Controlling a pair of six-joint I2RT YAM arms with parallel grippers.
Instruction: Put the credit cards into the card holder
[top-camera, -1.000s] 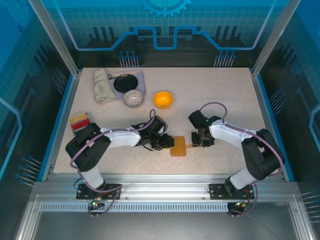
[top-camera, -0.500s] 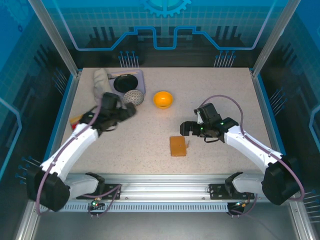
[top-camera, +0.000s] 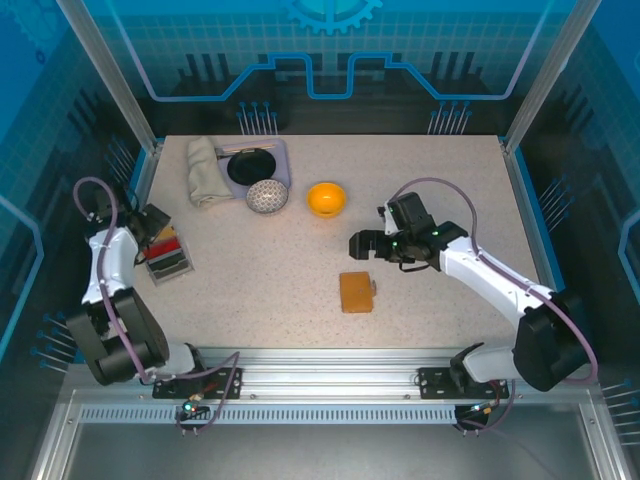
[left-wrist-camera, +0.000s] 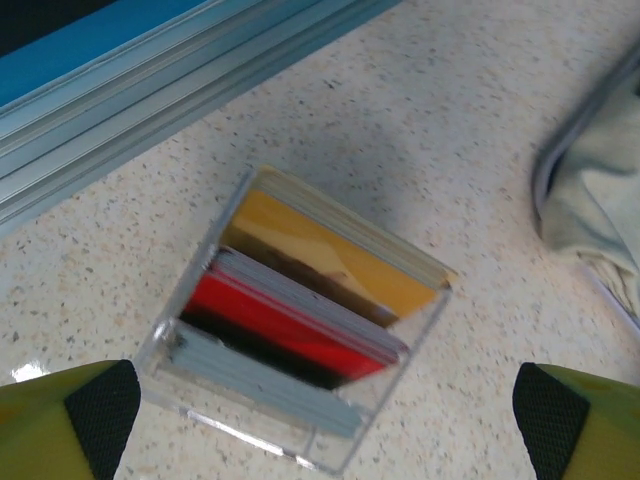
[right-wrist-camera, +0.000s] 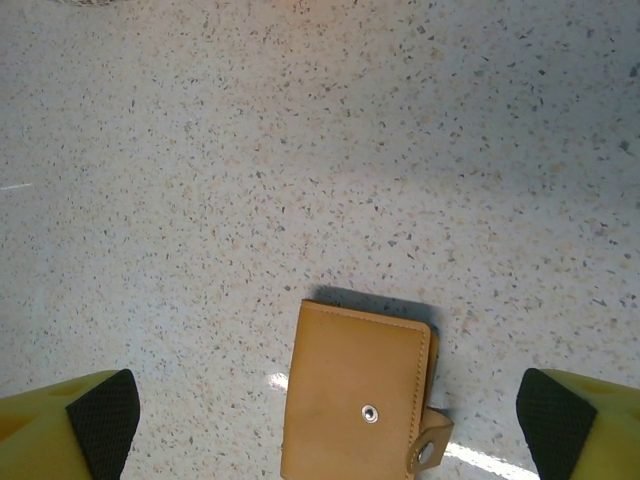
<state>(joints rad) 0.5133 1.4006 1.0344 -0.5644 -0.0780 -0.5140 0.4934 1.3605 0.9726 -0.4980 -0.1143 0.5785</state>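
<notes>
The credit cards (left-wrist-camera: 300, 320) stand on edge in a clear slotted tray (top-camera: 167, 256) at the table's left edge: yellow (left-wrist-camera: 340, 262), red, black and pale blue (left-wrist-camera: 262, 388). My left gripper (top-camera: 150, 224) hovers open above that tray, its fingers (left-wrist-camera: 98, 402) wide on either side and nothing held. The tan card holder (top-camera: 357, 292) lies closed and flat mid-table, its snap strap (right-wrist-camera: 430, 450) hanging loose. My right gripper (top-camera: 360, 245) is open just beyond the card holder (right-wrist-camera: 355, 400), apart from it, with its pads (right-wrist-camera: 548, 405) spread wide.
An orange bowl (top-camera: 326, 198), a grey patterned bowl (top-camera: 267, 196), a folded cloth (top-camera: 205, 170) and a lilac tray with a black pan (top-camera: 255, 165) sit at the back left. A metal rail and blue border (left-wrist-camera: 150, 90) run close to the left of the card tray.
Both grippers left the card holder and opened. The left arm swung far left to the card tray. The right gripper drew back and up, and the card holder stayed on the table.
</notes>
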